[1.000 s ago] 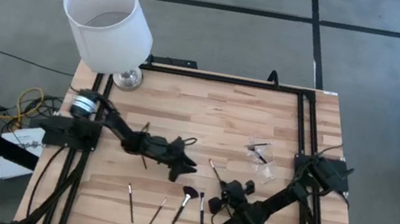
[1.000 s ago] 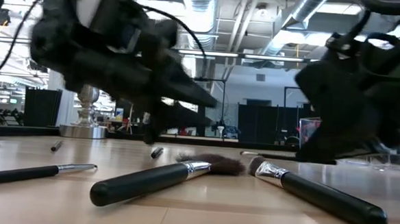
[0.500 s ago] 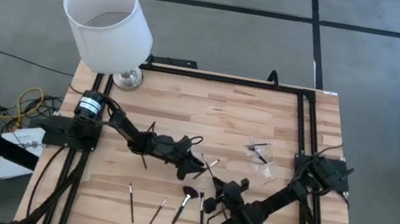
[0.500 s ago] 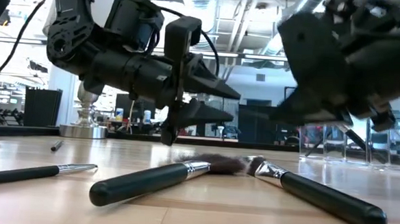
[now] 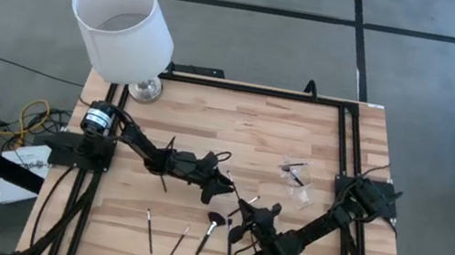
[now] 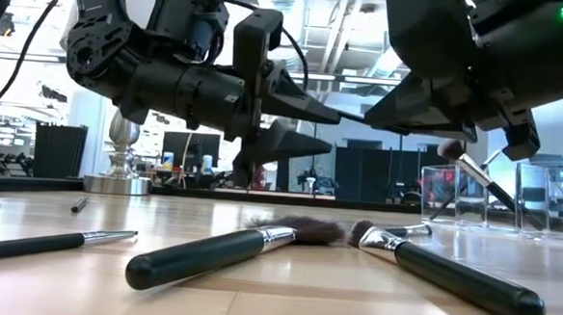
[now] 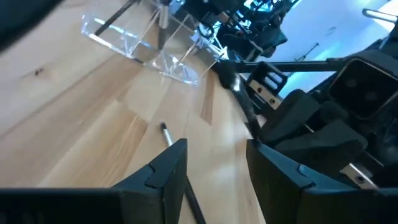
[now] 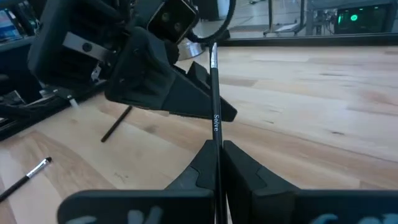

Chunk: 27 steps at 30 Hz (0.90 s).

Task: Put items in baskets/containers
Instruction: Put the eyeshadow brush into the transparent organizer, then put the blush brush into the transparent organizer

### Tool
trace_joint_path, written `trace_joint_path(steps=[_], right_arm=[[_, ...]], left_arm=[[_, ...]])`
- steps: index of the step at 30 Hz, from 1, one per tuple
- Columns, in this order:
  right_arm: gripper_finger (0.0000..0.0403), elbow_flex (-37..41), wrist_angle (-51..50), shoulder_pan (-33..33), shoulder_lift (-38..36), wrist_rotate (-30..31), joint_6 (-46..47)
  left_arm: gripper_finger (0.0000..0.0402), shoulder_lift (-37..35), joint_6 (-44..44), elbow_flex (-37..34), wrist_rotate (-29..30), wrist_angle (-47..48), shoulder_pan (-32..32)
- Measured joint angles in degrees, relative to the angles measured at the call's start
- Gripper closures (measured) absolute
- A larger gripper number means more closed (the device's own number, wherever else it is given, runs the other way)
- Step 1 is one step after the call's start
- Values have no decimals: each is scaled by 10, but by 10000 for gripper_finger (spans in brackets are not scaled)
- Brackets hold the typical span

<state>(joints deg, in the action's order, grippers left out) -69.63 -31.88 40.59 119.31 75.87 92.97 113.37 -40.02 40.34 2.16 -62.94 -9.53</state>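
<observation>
You have free wood on the far half of the table (image 5: 239, 116); the near half is crowded, and a black frame runs along its edges. The white lamp (image 5: 124, 25) stands at the far left corner, away from both arms.

Your right gripper (image 8: 217, 146) is clenched on a thin black makeup brush (image 8: 214, 93), holding it above the table with the bristle end pointing at the left arm. In the low view its bristle end points away from the clear container (image 6: 473, 195), and it is not inside. Your left gripper (image 5: 225, 186) hangs just beside it near the table's middle, fingers (image 7: 165, 171) spread apart and holding nothing, its tips almost at the held brush.

The clear container (image 5: 297, 181) stands on the right side and has brushes in it. Under the grippers, near the front edge, lie a fluffy brush (image 5: 212, 225) and three slim brushes (image 5: 148, 230). One more brush (image 5: 163, 181) lies under the left arm.
</observation>
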Motion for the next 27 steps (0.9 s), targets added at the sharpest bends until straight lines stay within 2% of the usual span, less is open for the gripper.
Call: trace_joint_path(steps=[4, 10, 27], right_arm=[[400, 0, 5, -5, -1, -16, 0], [401, 0, 11, -6, -1, -5, 0], [401, 0, 12, -6, -1, 15, -5]], left_arm=[[239, -20, 31, 0, -2, -2, -4], [239, -56, 69, 0, -1, 0, -4], [239, -74, 81, 0, -1, 12, -5]])
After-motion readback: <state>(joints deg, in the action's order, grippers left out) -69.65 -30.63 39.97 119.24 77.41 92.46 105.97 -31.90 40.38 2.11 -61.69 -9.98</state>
